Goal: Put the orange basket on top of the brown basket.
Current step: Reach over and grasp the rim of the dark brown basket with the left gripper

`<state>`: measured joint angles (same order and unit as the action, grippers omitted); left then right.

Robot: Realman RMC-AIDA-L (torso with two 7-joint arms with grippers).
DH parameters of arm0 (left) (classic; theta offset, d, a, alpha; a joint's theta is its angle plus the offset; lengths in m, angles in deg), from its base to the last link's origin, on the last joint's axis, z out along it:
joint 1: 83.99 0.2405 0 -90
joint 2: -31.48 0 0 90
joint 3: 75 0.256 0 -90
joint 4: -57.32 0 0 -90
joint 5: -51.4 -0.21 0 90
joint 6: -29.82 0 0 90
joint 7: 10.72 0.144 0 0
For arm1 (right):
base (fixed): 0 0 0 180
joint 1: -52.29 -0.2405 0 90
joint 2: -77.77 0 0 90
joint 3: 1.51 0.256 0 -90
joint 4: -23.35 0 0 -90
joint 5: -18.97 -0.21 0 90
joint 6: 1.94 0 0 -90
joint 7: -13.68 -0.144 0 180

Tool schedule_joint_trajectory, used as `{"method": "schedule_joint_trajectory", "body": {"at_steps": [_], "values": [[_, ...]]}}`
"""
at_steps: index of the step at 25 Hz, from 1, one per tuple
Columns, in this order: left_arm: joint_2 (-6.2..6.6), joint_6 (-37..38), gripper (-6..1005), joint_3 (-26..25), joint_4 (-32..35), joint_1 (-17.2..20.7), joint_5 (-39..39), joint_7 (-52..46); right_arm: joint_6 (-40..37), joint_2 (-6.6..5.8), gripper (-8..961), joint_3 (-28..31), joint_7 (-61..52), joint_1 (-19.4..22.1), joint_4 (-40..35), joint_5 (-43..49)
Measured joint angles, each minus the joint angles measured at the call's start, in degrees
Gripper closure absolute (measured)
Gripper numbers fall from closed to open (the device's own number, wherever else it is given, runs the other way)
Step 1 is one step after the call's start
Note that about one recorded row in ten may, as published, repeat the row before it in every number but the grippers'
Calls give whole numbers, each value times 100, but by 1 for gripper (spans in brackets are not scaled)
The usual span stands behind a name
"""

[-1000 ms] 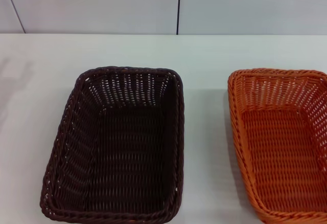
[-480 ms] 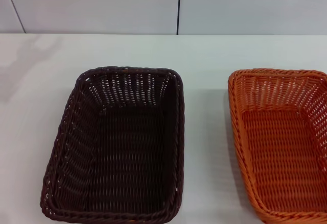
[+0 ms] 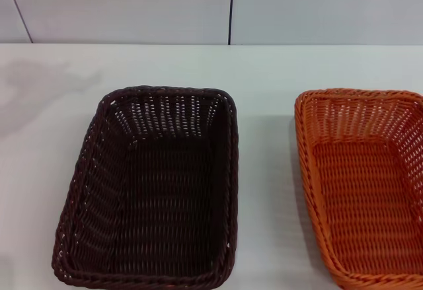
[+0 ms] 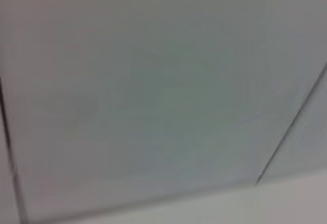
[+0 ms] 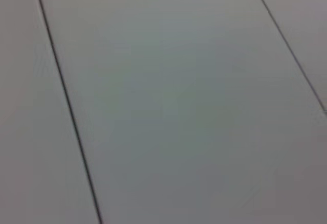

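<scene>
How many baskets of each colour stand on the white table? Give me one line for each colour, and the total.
Brown basket: 1
Orange basket: 1
Total: 2 baskets, side by side on the white table, both empty. No claw shows in any view.

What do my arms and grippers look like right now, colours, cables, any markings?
That can't be told from these pictures: neither arm nor gripper shows in any view. The head view holds only the brown basket and the orange basket on the white table. Both wrist views show just grey wall panels with dark seams.
</scene>
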<state>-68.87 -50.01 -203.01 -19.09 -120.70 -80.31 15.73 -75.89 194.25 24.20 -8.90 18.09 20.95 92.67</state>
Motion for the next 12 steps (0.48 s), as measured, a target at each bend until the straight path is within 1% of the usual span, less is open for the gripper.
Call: {"method": "schedule_joint_trajectory", "body": {"at_steps": [1,3,5,7,9,12], "values": [[-67,-258,159,-1,-212,-60,-330,-136,58,-3,394,2,0,8,-15,-38],[-321,-891,159,-9,-680,-197,-1099,-349,165,-6,394,3,0,14,-30,-165],[-590,-1343,159,-19,-1008,-294,-1645,-405,294,-11,394,4,0,16,-36,-270],[-856,-1701,160,-3,-1188,-360,-2096,-417,396,-20,394,5,0,17,-47,-289],[-1019,-1863,160,10,-1241,-381,-2284,-424,445,-24,394,5,0,17,-70,-290],[-1223,-1988,160,17,-1228,-351,-2377,-431,471,-27,394,5,0,14,-93,-294]]}}
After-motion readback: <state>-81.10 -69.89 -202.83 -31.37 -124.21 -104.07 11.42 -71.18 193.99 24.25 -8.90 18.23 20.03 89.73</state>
